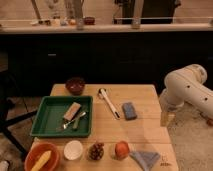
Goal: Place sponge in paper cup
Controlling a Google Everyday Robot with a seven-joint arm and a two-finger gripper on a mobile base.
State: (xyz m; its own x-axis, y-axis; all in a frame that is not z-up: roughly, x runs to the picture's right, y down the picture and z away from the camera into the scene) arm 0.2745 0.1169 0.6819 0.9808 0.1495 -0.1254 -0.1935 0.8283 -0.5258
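The blue-grey sponge (129,110) lies flat on the wooden table (145,130), right of centre. The white paper cup (73,149) stands upright in the front row, left of centre, with nothing showing inside it. My white arm (187,87) comes in from the right. Its gripper (167,118) hangs, fingers down, just off the table's right edge, to the right of the sponge and apart from it. It is open and holds nothing.
A green tray (45,120) at left holds a tan block (72,111) and utensils. A dark red bowl (75,85) sits at the back, a white-handled brush (107,102) beside the sponge. In front are an orange bowl (41,159), an orange fruit (121,149) and a blue-grey cloth (145,159).
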